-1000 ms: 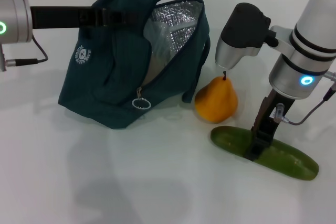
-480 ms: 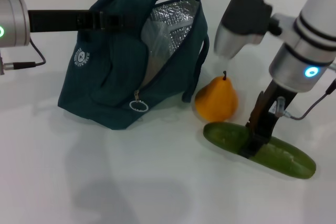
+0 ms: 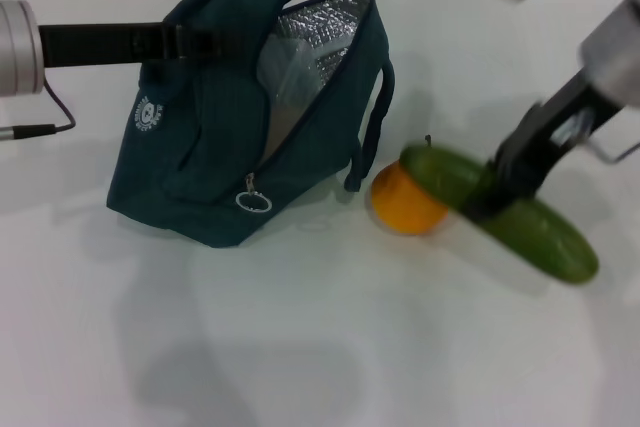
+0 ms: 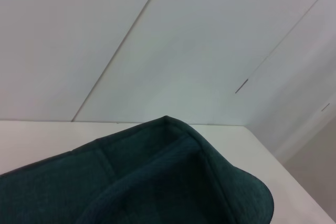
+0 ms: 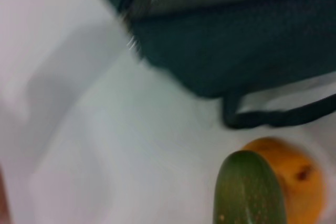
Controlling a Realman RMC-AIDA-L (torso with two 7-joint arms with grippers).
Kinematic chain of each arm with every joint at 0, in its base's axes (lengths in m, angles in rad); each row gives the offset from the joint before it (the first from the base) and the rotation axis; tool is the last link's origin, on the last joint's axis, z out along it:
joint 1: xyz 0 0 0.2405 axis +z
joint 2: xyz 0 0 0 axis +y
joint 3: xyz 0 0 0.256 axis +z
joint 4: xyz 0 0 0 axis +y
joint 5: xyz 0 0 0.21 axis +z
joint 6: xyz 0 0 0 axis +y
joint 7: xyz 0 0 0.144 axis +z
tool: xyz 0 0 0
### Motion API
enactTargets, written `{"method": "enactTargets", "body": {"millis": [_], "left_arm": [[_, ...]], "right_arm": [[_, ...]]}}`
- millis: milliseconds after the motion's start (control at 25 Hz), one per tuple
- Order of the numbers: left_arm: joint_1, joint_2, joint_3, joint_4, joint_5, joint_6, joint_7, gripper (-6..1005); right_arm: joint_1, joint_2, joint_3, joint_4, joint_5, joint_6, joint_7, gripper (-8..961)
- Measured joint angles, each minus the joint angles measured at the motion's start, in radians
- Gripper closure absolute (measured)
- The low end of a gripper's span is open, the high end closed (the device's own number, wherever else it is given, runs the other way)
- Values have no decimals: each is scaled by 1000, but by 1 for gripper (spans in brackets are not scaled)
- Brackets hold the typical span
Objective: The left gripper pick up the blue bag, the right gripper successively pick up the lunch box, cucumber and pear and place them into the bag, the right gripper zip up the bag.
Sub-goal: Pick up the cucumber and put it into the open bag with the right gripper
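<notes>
Two things lie nearest on the counter (image 3: 300, 347): the pear (image 3: 400, 205) and, partly overlapping it in the head view, the cucumber (image 3: 500, 212), pinched mid-length by the right pincer (image 3: 487, 202) and tilted, apparently lifted. Farther back, the blue bag (image 3: 250, 137) stands with its foil mouth open, its top held by the left pincer (image 3: 195, 42), pressed on the fabric. Carry the cucumber high over the pear, then feed it endwise into the opening.

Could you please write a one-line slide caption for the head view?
Right gripper lifts cucumber over pear; left gripper holds blue bag open.
</notes>
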Motion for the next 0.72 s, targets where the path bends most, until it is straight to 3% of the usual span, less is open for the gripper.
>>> {"method": "enactTargets", "body": {"millis": [200, 320, 560, 720], "left_arm": [[2, 0, 0, 0, 0, 0, 0, 953], [1, 0, 0, 0, 0, 0, 0, 953], [-6, 0, 1, 0, -8, 0, 4, 953], [-9, 0, 0, 0, -8, 0, 5, 953]], "right_arm": [[-98, -4, 195, -134, 57, 22, -46, 415], [-158, -4, 282, -170, 175, 74, -103, 415], [-257, 3, 303, -162, 405, 229, -274, 416], [-288, 7, 282, -87, 575, 333, -420, 416]]}}
